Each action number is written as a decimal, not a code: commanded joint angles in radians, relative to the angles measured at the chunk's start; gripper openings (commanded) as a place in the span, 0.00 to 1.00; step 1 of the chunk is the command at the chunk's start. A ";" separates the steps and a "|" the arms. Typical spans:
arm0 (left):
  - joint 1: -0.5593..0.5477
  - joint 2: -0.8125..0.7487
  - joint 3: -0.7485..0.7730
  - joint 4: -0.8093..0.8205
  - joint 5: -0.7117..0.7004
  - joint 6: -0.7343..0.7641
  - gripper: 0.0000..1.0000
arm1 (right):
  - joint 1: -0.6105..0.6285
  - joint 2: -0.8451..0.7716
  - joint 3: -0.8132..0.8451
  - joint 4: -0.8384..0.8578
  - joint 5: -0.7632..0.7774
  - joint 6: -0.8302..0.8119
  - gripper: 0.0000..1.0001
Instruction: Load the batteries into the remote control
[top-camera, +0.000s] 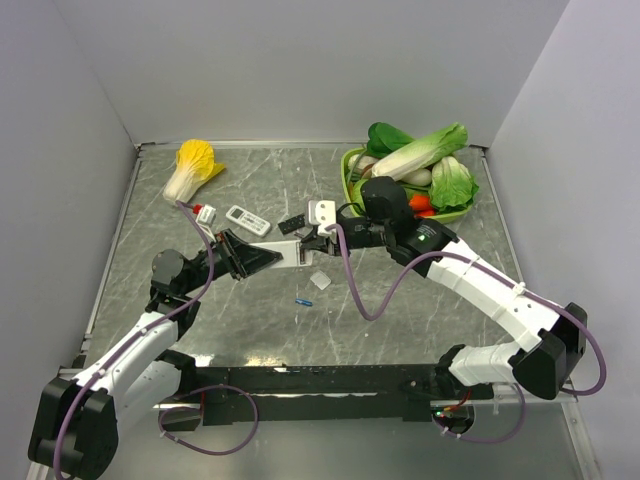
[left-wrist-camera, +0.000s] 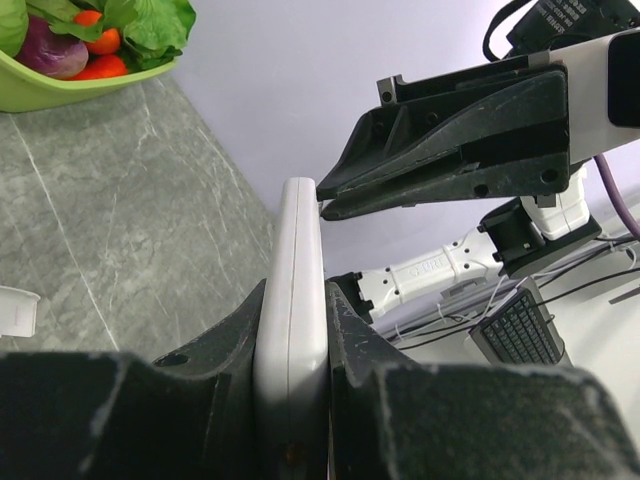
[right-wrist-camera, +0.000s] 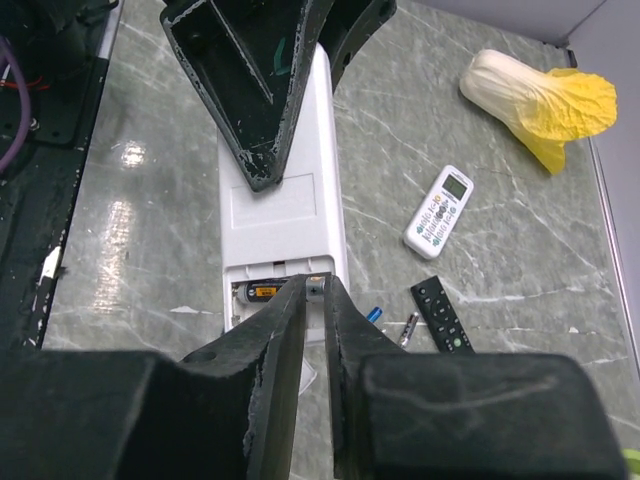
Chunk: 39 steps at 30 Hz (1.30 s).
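Counting gives one remote control, two other remotes and at least two batteries: one in its open bay, one loose at 6 o'clock. The left gripper clamps the remote control above mid-table, long axis 9-to-3, bay toward 3. The right gripper reaches from 3, fingers almost together at the bay; whether they hold anything I cannot tell.

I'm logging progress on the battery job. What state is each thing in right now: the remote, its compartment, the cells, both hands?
remote control, held, plain back showing.
battery compartment, open, one cell seated.
left hand, shut on the remote control's front and back faces.
right hand, fingers nearly together at the battery compartment; grip unclear.
blue battery, lying loose on the table.
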 joint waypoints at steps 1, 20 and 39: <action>-0.006 -0.018 0.028 0.196 -0.022 -0.052 0.01 | 0.013 0.035 -0.003 -0.069 -0.038 -0.013 0.15; -0.006 -0.029 -0.016 0.387 -0.073 -0.138 0.01 | 0.138 0.061 -0.105 -0.034 0.215 -0.043 0.11; 0.023 -0.140 -0.114 -0.024 -0.156 0.144 0.01 | 0.124 -0.118 -0.030 0.148 0.212 0.335 0.49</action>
